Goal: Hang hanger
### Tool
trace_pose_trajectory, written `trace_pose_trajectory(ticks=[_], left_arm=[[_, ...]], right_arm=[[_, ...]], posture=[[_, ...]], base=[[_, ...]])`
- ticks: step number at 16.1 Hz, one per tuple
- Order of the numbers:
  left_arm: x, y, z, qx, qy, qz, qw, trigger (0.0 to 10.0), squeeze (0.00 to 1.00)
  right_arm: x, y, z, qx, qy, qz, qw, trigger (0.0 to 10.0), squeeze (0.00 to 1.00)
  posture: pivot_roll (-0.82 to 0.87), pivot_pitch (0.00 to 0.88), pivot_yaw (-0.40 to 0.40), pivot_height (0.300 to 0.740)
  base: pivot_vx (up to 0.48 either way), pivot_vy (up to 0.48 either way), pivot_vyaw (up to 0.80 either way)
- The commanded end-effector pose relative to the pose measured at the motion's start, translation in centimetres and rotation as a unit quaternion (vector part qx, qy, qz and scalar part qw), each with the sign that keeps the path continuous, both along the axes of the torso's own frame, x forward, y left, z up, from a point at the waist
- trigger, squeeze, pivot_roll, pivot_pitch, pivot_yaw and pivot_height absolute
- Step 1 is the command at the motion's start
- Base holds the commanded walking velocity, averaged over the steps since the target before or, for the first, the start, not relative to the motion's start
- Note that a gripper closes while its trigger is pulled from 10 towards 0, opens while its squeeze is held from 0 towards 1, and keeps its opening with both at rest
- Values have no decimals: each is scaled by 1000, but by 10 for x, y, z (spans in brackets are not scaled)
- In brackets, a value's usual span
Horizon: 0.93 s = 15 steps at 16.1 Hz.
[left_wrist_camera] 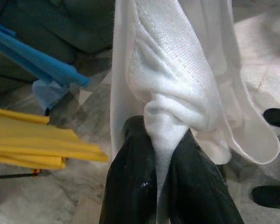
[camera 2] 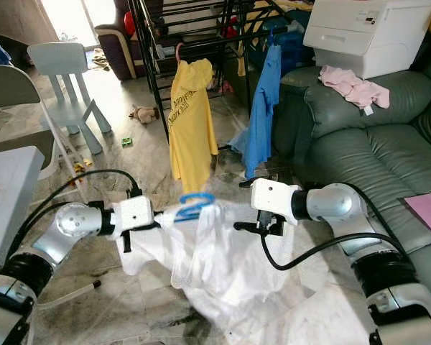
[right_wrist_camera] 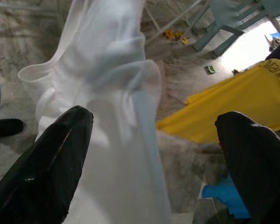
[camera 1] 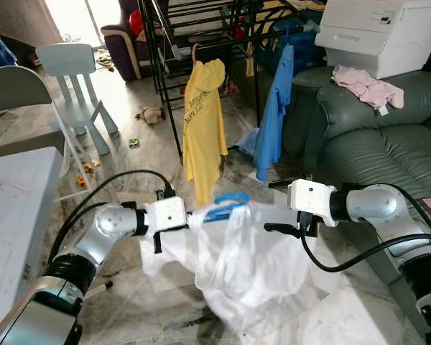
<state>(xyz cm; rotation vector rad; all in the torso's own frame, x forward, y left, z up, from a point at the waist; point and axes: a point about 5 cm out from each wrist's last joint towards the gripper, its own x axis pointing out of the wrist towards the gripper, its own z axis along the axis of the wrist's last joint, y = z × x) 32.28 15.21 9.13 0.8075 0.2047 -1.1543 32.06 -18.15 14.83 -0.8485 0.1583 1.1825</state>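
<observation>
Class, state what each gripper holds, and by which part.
Left gripper pinches a bunched fold of the white fabric garment, near its blue plastic hanger. Right gripper is open, holding nothing.

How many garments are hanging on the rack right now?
2: a yellow shirt at the rack's front, a blue shirt to its right. More may hang behind, hidden.

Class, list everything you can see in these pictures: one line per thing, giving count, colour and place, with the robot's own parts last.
White garment: one, hanging between the grippers.
Blue hanger: one, at the garment's top.
Yellow shirt: one, on the black drying rack.
Blue shirt: one, on the rack beside the sofa.
Sofa: one, grey-green, to the right.
Pink cloth: one, on the sofa.
Chair: one, pale blue, far left.
Left gripper: fingers shut on the garment.
Right gripper: fingers open, beside the garment.
</observation>
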Motion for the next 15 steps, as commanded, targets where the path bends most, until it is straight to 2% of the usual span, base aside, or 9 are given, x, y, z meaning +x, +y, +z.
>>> trace_pose_trajectory(ticks=[1, 2, 3, 9, 15], left_arm=[[1, 0, 10, -3, -22, -17, 1000, 0, 0], [-1, -3, 12, -10, -24, -30, 999, 0, 0], [-3, -4, 12, -13, -24, -36, 999, 0, 0], [-6, -8, 16, -15, -31, -58, 998, 0, 0], [-8, -7, 16, -15, -30, -62, 998, 0, 0]], right_arm=[[1, 4, 0, -10, 3, 17, 1000, 10000, 0], [1, 6, -3, -6, 13, 18, 1000, 2902, 0], [1, 8, -4, -3, 18, 21, 1000, 0, 0], [-4, 4, -17, -29, 67, 32, 997, 0, 0], [-4, -3, -21, -38, 86, 25, 995, 0, 0]], posture=[[-102, 0, 78, 740], [-100, 0, 78, 740], [-100, 0, 78, 740], [-93, 0, 71, 740], [-93, 0, 72, 740]], base=[[0, 0, 0], [0, 0, 0], [0, 0, 0], [0, 0, 0], [0, 0, 0]])
